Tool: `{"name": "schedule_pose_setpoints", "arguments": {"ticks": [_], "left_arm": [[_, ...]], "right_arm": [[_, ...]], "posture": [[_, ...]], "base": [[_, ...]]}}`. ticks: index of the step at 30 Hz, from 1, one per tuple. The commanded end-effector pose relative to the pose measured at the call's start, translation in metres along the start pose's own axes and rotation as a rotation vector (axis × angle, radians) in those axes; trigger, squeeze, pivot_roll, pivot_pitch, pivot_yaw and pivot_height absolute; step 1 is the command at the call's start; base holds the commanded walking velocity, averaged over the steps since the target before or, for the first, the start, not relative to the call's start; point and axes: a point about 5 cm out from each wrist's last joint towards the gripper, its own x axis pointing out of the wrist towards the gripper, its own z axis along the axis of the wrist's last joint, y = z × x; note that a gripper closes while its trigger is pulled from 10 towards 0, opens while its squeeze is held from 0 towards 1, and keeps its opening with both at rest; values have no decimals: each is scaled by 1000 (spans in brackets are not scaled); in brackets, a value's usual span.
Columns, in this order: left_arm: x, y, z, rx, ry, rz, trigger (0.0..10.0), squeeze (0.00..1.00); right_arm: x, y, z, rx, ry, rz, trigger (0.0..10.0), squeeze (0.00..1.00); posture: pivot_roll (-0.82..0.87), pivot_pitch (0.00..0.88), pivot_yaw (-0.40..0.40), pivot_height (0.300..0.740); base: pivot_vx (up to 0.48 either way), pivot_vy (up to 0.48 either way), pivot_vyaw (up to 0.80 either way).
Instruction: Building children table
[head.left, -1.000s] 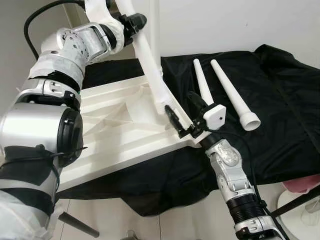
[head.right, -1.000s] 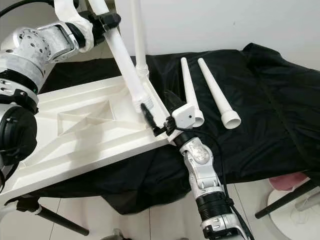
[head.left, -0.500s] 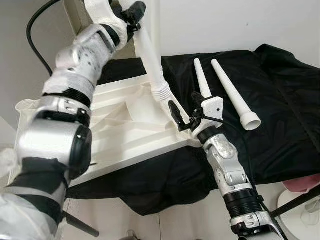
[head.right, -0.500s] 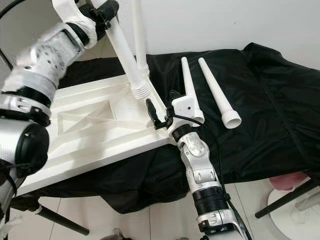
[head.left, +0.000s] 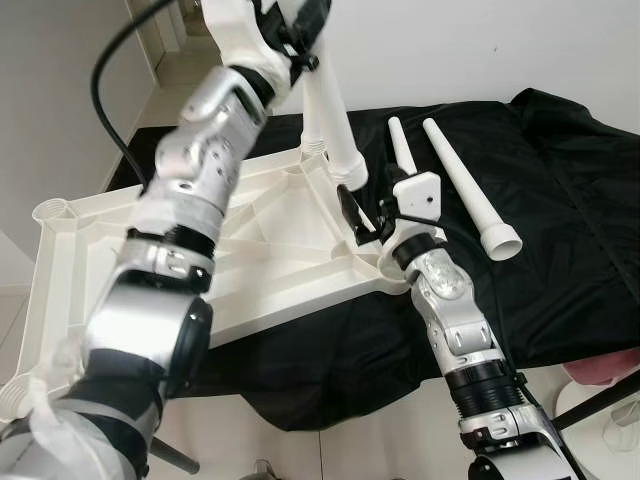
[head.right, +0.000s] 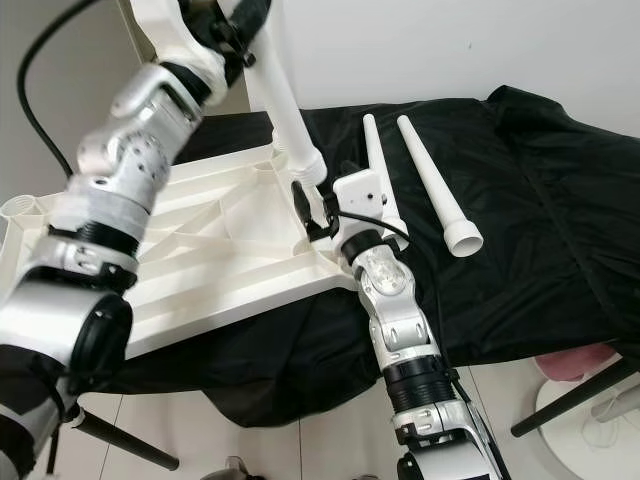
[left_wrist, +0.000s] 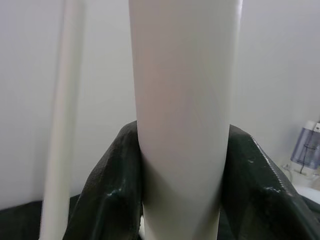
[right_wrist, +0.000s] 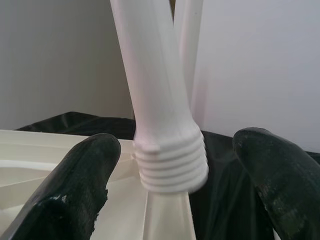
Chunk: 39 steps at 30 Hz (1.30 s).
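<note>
The white tabletop (head.left: 260, 270) lies upside down on black cloth. My left gripper (head.left: 300, 20) is high up, shut on a white table leg (head.left: 335, 120) that slants down. The leg's threaded end (right_wrist: 172, 165) hangs just above the tabletop's near right corner. My right gripper (head.left: 365, 212) is at that corner, open, with one black finger (right_wrist: 75, 185) on each side of the threaded end and not touching it. A second leg (left_wrist: 60, 125) stands upright behind the held one. Two loose legs (head.left: 405, 160) (head.left: 465, 185) lie on the cloth to the right.
The black cloth (head.left: 560, 230) covers a low surface that runs off to the right. A pink object (head.left: 610, 365) and a white round stand (head.left: 600, 420) are at the lower right. A dark tripod leg (head.left: 170, 455) crosses the tiled floor at the lower left. A white wall is behind.
My left arm has risen and lifted the leg, so its threaded end came up off the tabletop near the corner. The right gripper stayed by the corner and turned slightly.
</note>
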Motion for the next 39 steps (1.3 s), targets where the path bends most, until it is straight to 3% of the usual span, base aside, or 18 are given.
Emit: {"name": "schedule_pose_setpoints", "arguments": {"ticks": [1,4,8,11,30,31,33,34,35,36,39], "left_arm": [[0,-13,3,53,-30,-86,10000,0],[-2,-24,-2,22,-25,-102,10000,0],[-3,-40,-12,66,-4,-141,10000,0],[-4,-49,-15,51,-3,-150,10000,0],[-9,-67,-18,52,2,-179,10000,0],[-9,-68,-19,54,4,-179,10000,0],[-9,-68,-19,56,5,-180,10000,0],[-9,-68,-19,58,6,-180,10000,0],[-9,-68,-19,58,6,-180,10000,0],[-9,-69,-18,60,6,-180,10000,0],[-10,-70,-18,63,4,-183,10000,0]], "right_arm": [[3,-3,-1,-3,17,-24,10000,0],[7,-6,2,-18,14,-42,10000,0],[12,-11,2,-29,28,-52,10000,0],[17,-14,4,-36,29,-71,10000,0],[31,-11,5,-82,72,-82,10000,0],[31,-11,5,-81,77,-82,8275,0],[31,-11,4,-80,82,-81,8275,0],[31,-11,4,-77,87,-79,1569,0],[31,-11,3,-78,89,-78,1569,0],[31,-11,2,-77,96,-78,0,0],[31,-11,-1,-68,120,-85,0,0]], "posture": [[-71,0,57,740],[-68,0,57,740],[-64,0,54,740],[-64,0,54,740],[-57,0,58,740],[-57,0,59,740],[-57,0,59,740],[-57,0,59,740],[-57,0,59,740],[-57,0,59,740],[-56,0,59,740]], "base": [[0,0,0],[0,0,0],[0,0,0],[0,0,0],[0,0,0],[0,0,0],[0,0,0],[0,0,0],[0,0,0],[0,0,0],[0,0,0]]}}
